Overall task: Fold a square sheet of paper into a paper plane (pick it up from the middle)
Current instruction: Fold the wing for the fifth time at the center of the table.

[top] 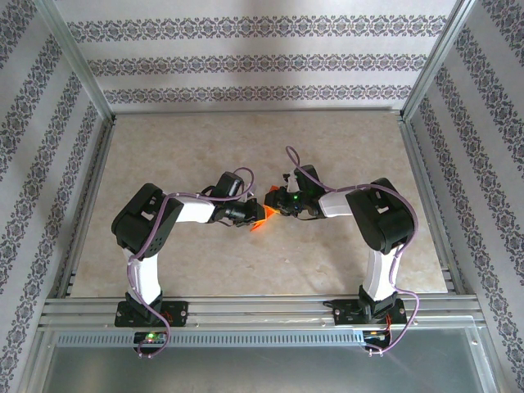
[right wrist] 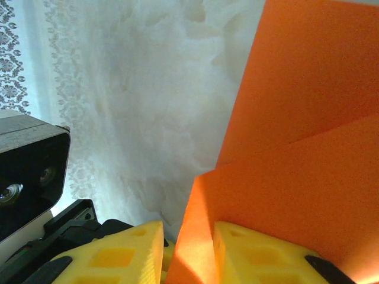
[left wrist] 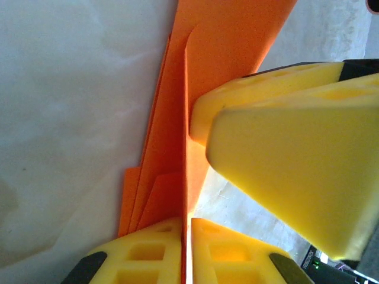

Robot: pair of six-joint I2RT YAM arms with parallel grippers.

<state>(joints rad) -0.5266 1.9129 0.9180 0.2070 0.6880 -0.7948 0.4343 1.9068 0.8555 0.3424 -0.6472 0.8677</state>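
Observation:
The square sheet of paper is folded into a narrow orange shape with layered creases, the paper plane (top: 260, 221). It hangs above the middle of the table, between the two arms. My left gripper (top: 249, 215) comes at it from the left. In the left wrist view its yellow fingers (left wrist: 148, 248) stand almost together, with one edge of the plane (left wrist: 177, 118) loose between them (left wrist: 185, 220). My right gripper (top: 275, 208) meets it from the right; a spread fold of the plane (right wrist: 296, 148) sits between its fingers (right wrist: 188, 228). The right gripper's fingers (left wrist: 284, 148) press against the plane's crease.
The beige tabletop (top: 246, 139) lies below, ringed by a metal frame (top: 254, 304) and patterned walls (top: 254, 61). The left wrist's camera housing (right wrist: 23, 171) is close beside the right gripper. Both arm bases (top: 151, 311) stand at the near edge.

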